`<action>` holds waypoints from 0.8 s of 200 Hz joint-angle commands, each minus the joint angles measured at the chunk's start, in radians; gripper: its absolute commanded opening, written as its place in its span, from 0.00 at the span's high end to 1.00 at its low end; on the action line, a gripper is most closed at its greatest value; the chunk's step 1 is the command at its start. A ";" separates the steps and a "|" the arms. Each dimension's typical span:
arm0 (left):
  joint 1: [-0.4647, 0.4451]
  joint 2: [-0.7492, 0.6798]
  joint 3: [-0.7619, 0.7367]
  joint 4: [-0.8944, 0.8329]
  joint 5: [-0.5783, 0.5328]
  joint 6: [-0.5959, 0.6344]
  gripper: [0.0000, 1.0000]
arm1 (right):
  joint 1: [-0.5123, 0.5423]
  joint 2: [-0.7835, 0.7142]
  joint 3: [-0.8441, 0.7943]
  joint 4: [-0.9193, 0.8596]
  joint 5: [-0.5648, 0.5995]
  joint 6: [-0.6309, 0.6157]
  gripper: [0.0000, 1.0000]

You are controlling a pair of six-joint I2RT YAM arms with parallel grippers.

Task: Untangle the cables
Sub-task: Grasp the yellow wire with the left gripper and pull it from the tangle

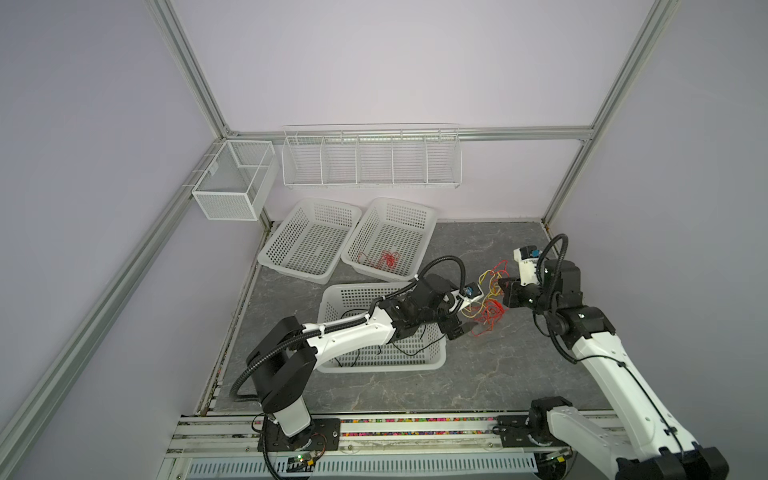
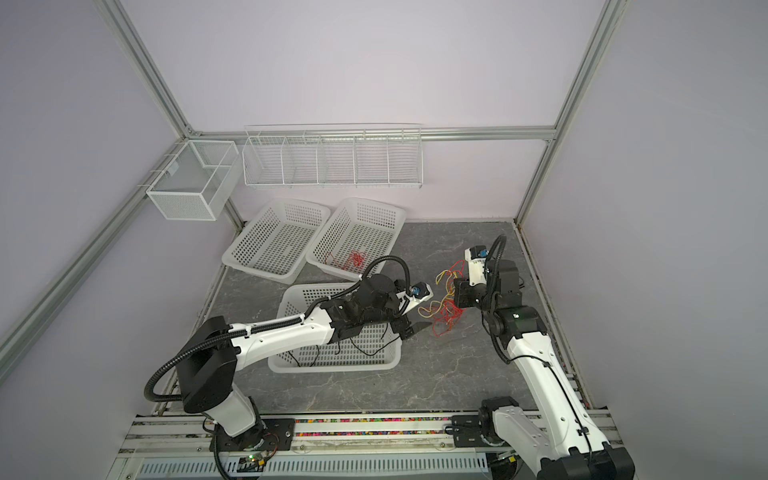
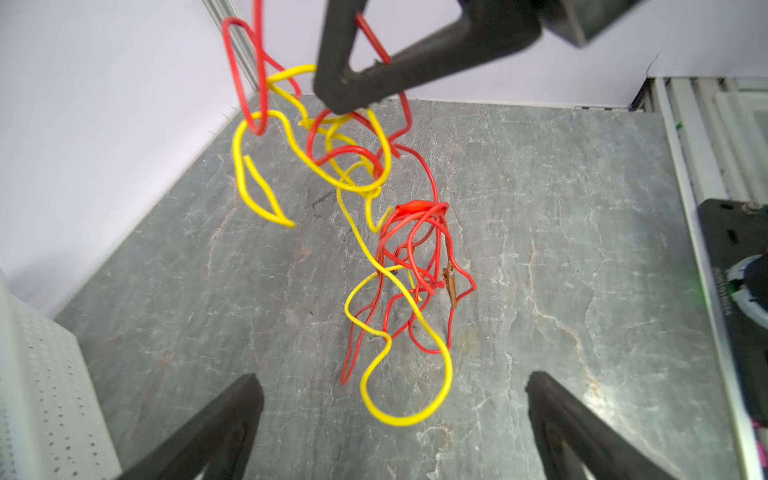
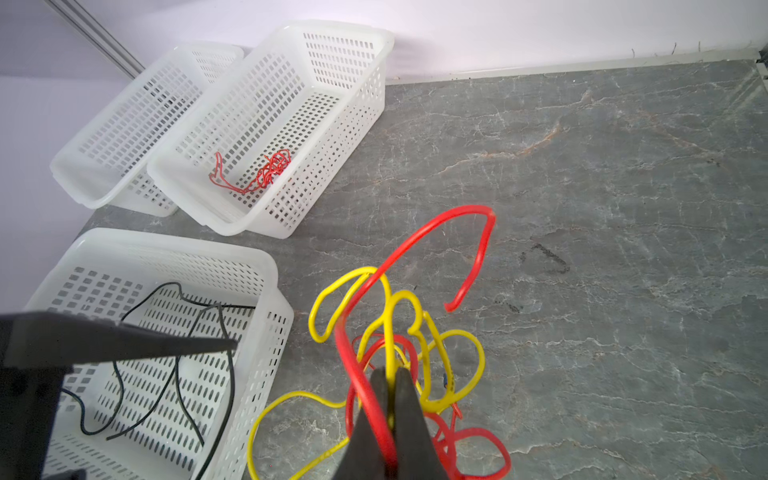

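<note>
A tangle of red and yellow cables (image 1: 490,305) (image 2: 446,309) hangs from my right gripper (image 4: 390,374), and its lower loops rest on the grey table. The jaws are shut on a yellow strand, and a red strand runs over one finger. In the left wrist view the right gripper (image 3: 340,93) holds the top of the tangle (image 3: 395,249). My left gripper (image 3: 392,388) (image 1: 471,318) stands wide open just left of the tangle's lower part, with nothing between its fingers. A thin black cable (image 4: 178,374) lies in the near basket (image 4: 166,249). A small red cable (image 4: 270,168) lies in a far basket (image 1: 415,208).
A third white basket (image 1: 328,203) stands at the back left, beside the one with the red cable. On the back wall hangs a wire rack (image 1: 370,158), and on the left wall a mesh box (image 1: 232,178). The left arm reaches over the near basket (image 1: 353,291).
</note>
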 commanded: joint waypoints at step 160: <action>-0.049 0.116 0.004 0.155 -0.184 0.231 0.21 | 0.006 -0.003 0.026 0.003 -0.013 0.016 0.93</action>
